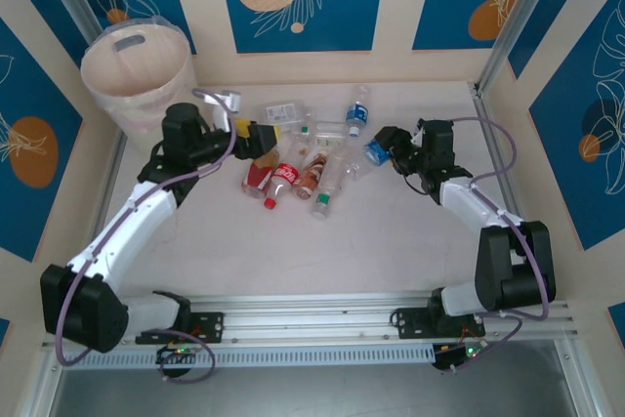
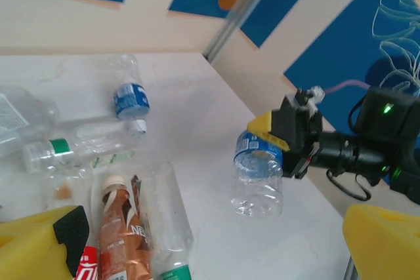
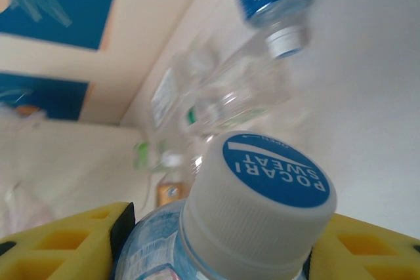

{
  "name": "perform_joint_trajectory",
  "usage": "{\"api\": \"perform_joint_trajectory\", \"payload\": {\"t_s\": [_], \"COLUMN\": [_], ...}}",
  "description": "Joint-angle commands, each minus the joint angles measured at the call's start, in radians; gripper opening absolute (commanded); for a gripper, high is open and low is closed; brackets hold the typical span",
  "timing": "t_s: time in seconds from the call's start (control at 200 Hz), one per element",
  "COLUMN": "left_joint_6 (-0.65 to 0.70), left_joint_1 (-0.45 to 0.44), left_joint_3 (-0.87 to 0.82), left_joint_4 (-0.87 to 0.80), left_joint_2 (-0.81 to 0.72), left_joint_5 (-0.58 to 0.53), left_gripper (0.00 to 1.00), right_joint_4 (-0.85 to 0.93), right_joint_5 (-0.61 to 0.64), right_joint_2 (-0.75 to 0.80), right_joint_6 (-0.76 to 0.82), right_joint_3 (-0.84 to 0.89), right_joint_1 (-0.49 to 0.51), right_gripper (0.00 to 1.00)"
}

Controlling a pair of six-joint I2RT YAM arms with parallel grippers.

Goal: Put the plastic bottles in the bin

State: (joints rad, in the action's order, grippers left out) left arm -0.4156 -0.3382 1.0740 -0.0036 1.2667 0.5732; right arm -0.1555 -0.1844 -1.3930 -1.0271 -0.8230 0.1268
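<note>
Clear bottle (image 2: 257, 185), blue label, white Pocari Sweat cap, clamped in right pincer (image 1: 379, 149); left pincer (image 1: 266, 139) apart.

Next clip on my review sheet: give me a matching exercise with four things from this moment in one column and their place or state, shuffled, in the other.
Things:
1. left gripper
2. right gripper
3. bin
4. brown-labelled bottle

Place or state:
A. far left corner of the table
B. lying flat, mid-table
C. open, holding nothing
D. shut on the Pocari Sweat bottle

Pairs: 1-C, 2-D, 3-A, 4-B.
</note>
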Motion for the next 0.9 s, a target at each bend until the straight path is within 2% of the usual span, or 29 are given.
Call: {"api": "perform_joint_trajectory", "payload": {"t_s": [0.0, 0.22, 0.47, 0.775, 0.895], "left_joint_6": [0.122, 0.211, 0.374, 0.416, 0.399], "left_joint_1": [-0.064, -0.166, -0.26, -0.285, -0.292], "left_joint_3": [0.062, 0.148, 0.256, 0.343, 0.382], "left_joint_4": [-0.089, -0.205, -0.372, -0.376, -0.379], "left_joint_2": [0.046, 0.167, 0.27, 0.395, 0.447], "left_joint_5": [0.024, -0.01, -0.045, 0.127, 0.103], "left_gripper": [1.0, 1.0, 1.0, 1.0, 0.99], "right_joint_4": [-0.021, 0.051, 0.109, 0.147, 0.127], "right_joint_5": [-0.128, -0.003, 0.011, -0.036, -0.039], "right_joint_2": [0.047, 0.069, 0.039, 0.018, 0.014], "right_joint_6": [0.025, 0.158, 0.21, 0.246, 0.223], "right_joint_3": [-0.016, -0.078, -0.161, -0.22, -0.222], "right_joint_1": [0.037, 0.154, 0.223, 0.276, 0.296], "right_gripper": [0.28, 0.24, 0.24, 0.25, 0.26]}}
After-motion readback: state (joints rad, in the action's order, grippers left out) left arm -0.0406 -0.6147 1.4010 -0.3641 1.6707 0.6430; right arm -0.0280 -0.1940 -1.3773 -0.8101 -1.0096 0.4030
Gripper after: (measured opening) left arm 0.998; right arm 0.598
